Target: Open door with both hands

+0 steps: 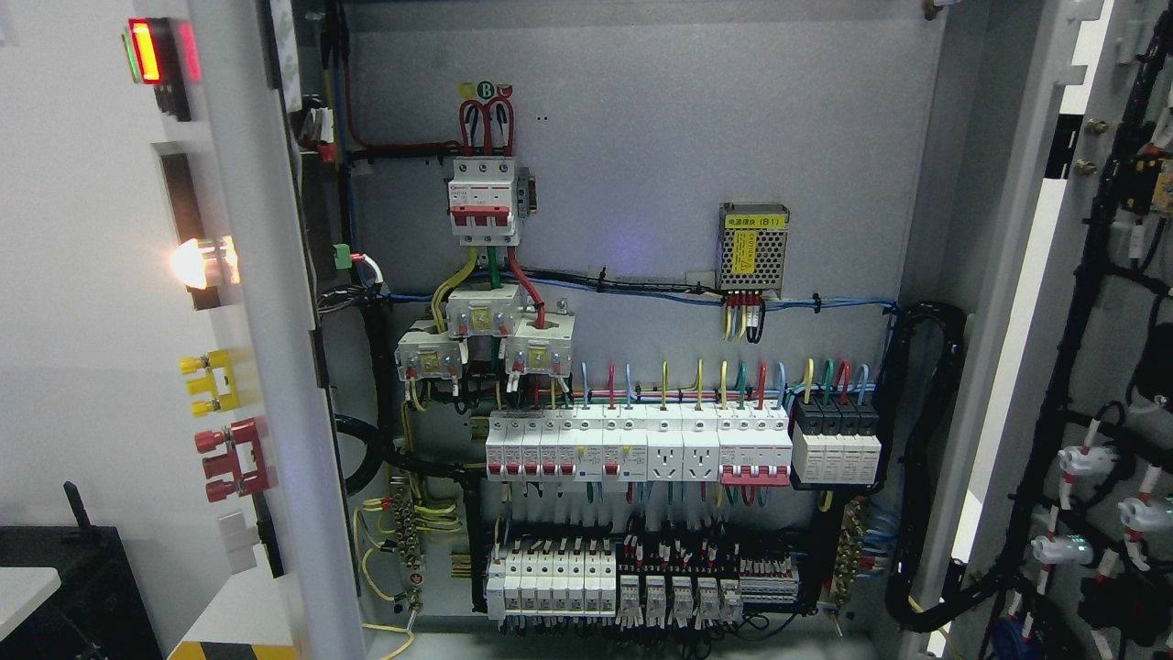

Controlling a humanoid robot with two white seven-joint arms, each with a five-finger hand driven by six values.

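Note:
The electrical cabinet stands wide open. Its left door (101, 302) is swung out at the picture's left, showing its outer face with a lit red indicator, a glowing lamp and red and yellow terminals. The right door (1090, 385) is swung out at the right, showing its inner face with black cable looms. Between them the grey back panel (641, 137) carries breakers and wiring. Neither of my hands or arms shows anywhere in the head view.
A main breaker (483, 200) sits at the upper middle, a small power supply (753, 246) to its right, rows of breakers (641, 445) and relays below. A black box (64, 587) stands at the lower left outside the cabinet.

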